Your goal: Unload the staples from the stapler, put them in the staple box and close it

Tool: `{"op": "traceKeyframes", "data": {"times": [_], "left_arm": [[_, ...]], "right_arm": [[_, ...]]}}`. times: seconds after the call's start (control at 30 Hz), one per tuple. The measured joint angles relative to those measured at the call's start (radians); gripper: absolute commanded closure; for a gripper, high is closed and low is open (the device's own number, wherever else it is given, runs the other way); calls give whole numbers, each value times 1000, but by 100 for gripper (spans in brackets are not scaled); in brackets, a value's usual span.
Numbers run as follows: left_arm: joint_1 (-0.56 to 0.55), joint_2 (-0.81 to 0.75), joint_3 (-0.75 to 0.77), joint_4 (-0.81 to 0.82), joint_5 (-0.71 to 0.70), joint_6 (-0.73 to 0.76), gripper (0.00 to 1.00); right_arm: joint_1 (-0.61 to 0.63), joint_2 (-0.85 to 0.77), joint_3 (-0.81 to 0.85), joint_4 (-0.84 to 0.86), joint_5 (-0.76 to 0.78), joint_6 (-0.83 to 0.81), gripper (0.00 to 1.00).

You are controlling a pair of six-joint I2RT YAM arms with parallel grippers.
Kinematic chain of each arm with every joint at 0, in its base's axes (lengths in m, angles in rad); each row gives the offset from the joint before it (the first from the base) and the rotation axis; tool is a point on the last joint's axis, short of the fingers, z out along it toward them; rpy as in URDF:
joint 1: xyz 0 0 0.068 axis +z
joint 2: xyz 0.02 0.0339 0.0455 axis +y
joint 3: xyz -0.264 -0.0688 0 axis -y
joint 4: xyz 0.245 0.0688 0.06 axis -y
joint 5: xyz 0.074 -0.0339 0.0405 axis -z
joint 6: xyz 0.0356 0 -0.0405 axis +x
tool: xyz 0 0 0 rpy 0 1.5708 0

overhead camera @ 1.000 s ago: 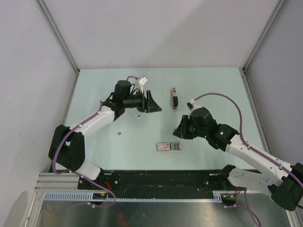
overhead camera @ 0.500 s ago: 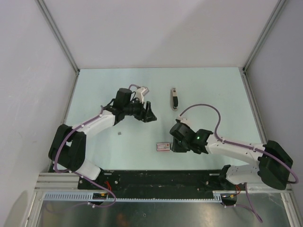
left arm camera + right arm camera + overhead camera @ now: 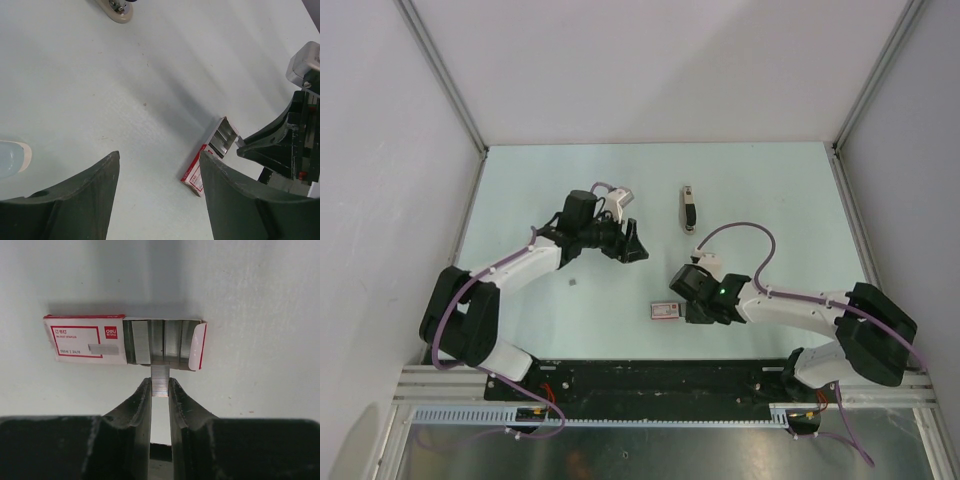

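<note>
The stapler [image 3: 688, 209] lies black and silver at the back middle of the table, apart from both grippers. My right gripper [image 3: 688, 309] [image 3: 160, 385] is low at the open end of a red-and-white box [image 3: 666, 309] [image 3: 87, 338]. It is shut on a short grey strip of staples [image 3: 160, 380], whose far end touches the box's open tray. More staple strips [image 3: 150, 341] lie in that tray. My left gripper [image 3: 636, 246] [image 3: 160, 155] is open and empty above the table, left of the stapler. The box [image 3: 207, 165] and the right gripper [image 3: 280, 145] show in the left wrist view.
A tiny grey piece [image 3: 573, 283] lies on the table left of the box. Walls with metal posts [image 3: 445, 75] close the table at the back and sides. The arm bases stand along the near edge [image 3: 650, 385].
My right arm has moved toward the near edge, down to the box's open end. My left gripper has shifted slightly nearer. The stapler has not moved.
</note>
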Motion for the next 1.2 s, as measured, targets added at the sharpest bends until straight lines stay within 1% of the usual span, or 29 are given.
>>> {"op": "traceKeyframes", "data": {"times": [1.2], "left_arm": [[0,-4,0,0,26,-2,32]], "right_arm": [[-30,60,25,37,6,-24,76]]}}
